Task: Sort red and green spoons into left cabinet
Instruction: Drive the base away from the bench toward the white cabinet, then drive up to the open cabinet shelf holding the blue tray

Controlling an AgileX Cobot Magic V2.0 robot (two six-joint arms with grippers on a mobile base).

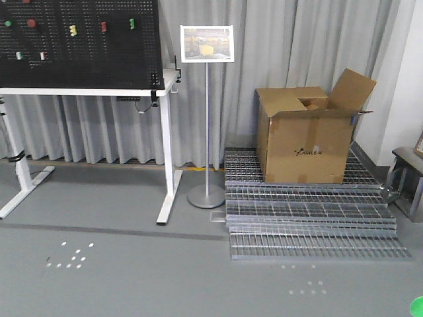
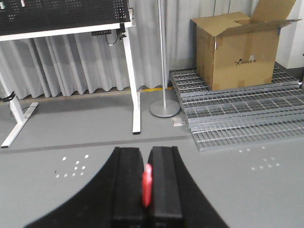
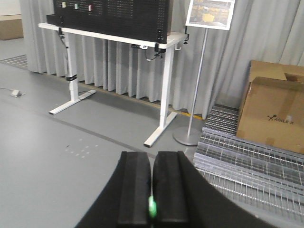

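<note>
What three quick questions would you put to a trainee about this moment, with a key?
1. Multiple choice: what colour is the thing pinched by the left fingers? A) red B) green C) yellow
2. True or false: the right fingers are open and empty.
3. Short answer: what stands on the metal grates in the front view?

Key:
1. A, it is the red spoon.
2. False: they are shut on the green spoon.
3. The cardboard box.
</note>
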